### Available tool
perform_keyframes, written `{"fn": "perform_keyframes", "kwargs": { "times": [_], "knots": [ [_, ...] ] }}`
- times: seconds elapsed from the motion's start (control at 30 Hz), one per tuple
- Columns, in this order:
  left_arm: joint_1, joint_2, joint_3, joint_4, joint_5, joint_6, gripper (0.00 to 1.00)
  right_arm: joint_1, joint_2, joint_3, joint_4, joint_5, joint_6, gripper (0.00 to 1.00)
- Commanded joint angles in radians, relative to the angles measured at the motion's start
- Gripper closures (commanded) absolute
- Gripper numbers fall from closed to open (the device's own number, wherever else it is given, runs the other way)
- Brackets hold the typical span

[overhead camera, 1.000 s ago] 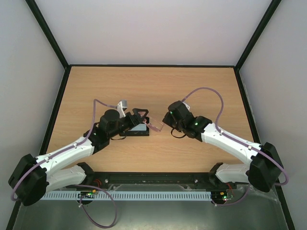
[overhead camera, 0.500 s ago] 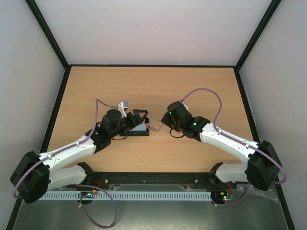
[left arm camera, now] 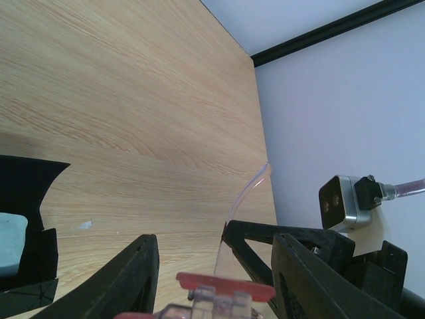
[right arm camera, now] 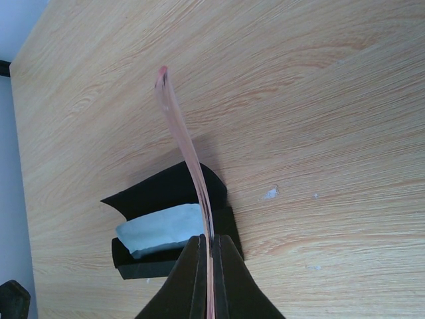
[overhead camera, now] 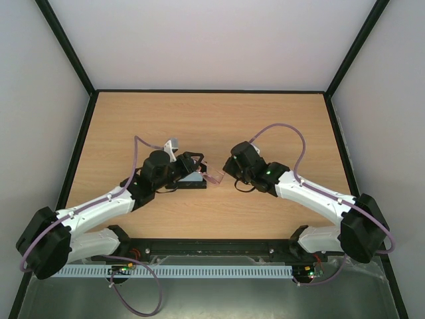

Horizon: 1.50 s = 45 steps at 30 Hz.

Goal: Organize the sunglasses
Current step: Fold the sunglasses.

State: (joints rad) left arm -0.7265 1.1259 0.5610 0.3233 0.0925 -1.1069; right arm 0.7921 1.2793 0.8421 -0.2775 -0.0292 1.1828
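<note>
The pink sunglasses (overhead camera: pixel 213 177) hang just right of the open black case (overhead camera: pixel 192 181), which holds a light blue cloth (overhead camera: pixel 193 176). My right gripper (overhead camera: pixel 224 173) is shut on the sunglasses. In the right wrist view the thin pink frame (right arm camera: pixel 189 156) runs edge-on up from my closed right gripper (right arm camera: pixel 211 244), above the case (right arm camera: pixel 166 193) and cloth (right arm camera: pixel 163 226). My left gripper (overhead camera: pixel 194 161) is open over the case. In the left wrist view its open gripper (left arm camera: pixel 214 242) has a translucent sunglasses arm (left arm camera: pixel 247 189) and a pink frame part (left arm camera: pixel 226 286) between the jaws.
The wooden table (overhead camera: pixel 212 119) has black edges and grey walls around it. The right wrist's camera (left arm camera: pixel 342 203) and right finger (left arm camera: pixel 272 236) show close in the left wrist view. Both arms' cables loop above the table.
My right gripper has carried the sunglasses slightly left and down toward the case. My left gripper has shifted a little nearer to them.
</note>
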Motion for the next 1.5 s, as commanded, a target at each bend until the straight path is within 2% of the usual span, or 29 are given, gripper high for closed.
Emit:
{"fn": "perform_keyframes", "kwargs": {
  "times": [0.0, 0.33, 0.53, 0.67, 0.87, 1.0, 1.13, 1.3, 1.47],
  "knots": [
    [-0.005, 0.009, 0.033, 0.01, -0.013, 0.011, 0.53, -0.003, 0.008, -0.001, 0.029, 0.008, 0.007, 0.99],
    [-0.005, 0.011, 0.043, -0.008, -0.014, 0.024, 0.54, -0.002, -0.007, 0.026, -0.006, 0.027, -0.018, 0.97],
    [-0.005, 0.014, 0.049, -0.02, -0.014, 0.031, 0.54, -0.006, -0.025, 0.08, -0.07, 0.062, -0.063, 0.69],
    [-0.002, 0.017, 0.051, -0.031, -0.005, 0.043, 0.54, -0.035, -0.064, 0.099, -0.114, 0.071, -0.102, 0.6],
    [0.025, 0.012, 0.096, -0.092, 0.077, 0.099, 0.54, -0.14, -0.175, -0.013, -0.15, 0.023, -0.153, 0.7],
    [0.058, 0.017, 0.139, -0.156, 0.169, 0.157, 0.54, -0.147, -0.226, -0.095, -0.162, -0.01, -0.174, 0.77],
    [0.087, 0.017, 0.152, -0.175, 0.254, 0.187, 0.54, -0.148, -0.248, -0.172, -0.142, -0.05, -0.187, 0.79],
    [0.09, 0.047, 0.17, -0.197, 0.295, 0.226, 0.54, -0.148, -0.222, -0.16, -0.113, -0.087, -0.206, 0.8],
    [0.088, 0.102, 0.154, -0.129, 0.355, 0.216, 0.54, -0.135, -0.11, -0.08, -0.056, -0.168, -0.226, 0.81]
  ]
}}
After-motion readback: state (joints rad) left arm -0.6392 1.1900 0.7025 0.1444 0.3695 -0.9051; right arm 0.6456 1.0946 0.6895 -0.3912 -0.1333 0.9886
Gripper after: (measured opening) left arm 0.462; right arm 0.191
